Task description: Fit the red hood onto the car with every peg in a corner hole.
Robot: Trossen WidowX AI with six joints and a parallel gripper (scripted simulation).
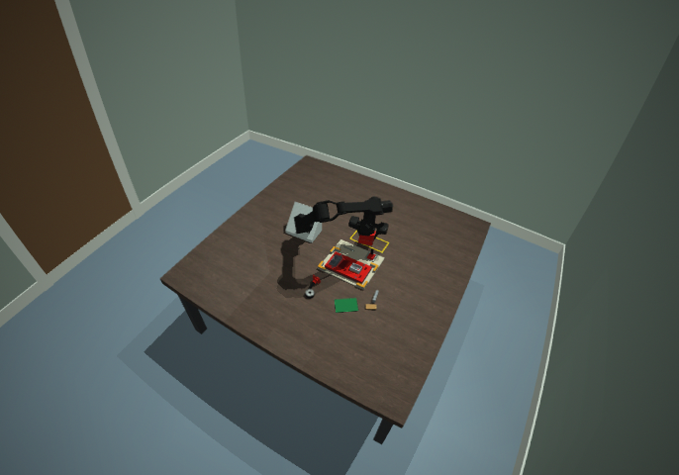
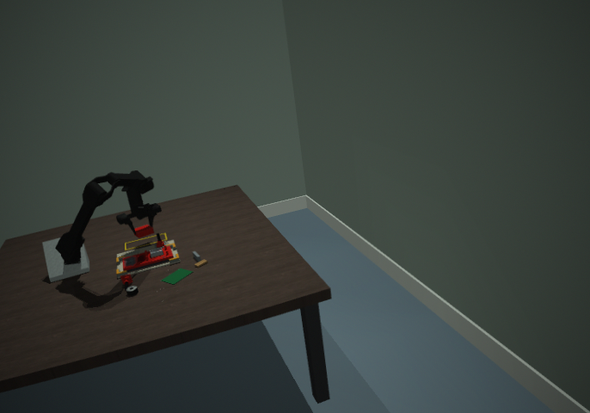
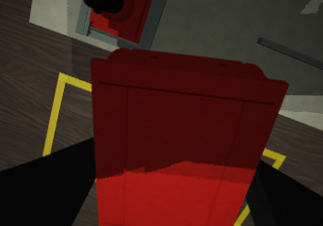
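Note:
The red hood [image 1: 366, 238] [image 2: 144, 231] [image 3: 175, 127] is between the fingers of my gripper [image 2: 143, 230] [image 3: 173, 153], which is shut on its two long sides. The hood is level or nearly so, roof up, and hangs above the yellow outline [image 1: 383, 246] [image 2: 125, 246] [image 3: 53, 122] on the table. Its far edge shows two small dark holes in the wrist view. The red chassis [image 1: 363, 277] [image 2: 132, 265] sits in the pale jig with orange corners, with the grey engine block [image 1: 355, 268] [image 2: 156, 252] on it. The pegs are too small to make out.
A red part with a black knob [image 1: 371, 255] [image 2: 159, 243] stands beside the chassis on the jig's gripper side. A wheel [image 1: 309, 293] [image 2: 132, 290], a small red piece [image 1: 316, 280] [image 2: 126, 280], a green sheet [image 1: 345, 305] [image 2: 177, 275] and a tan block [image 1: 370, 307] [image 2: 200, 263] lie beyond the jig.

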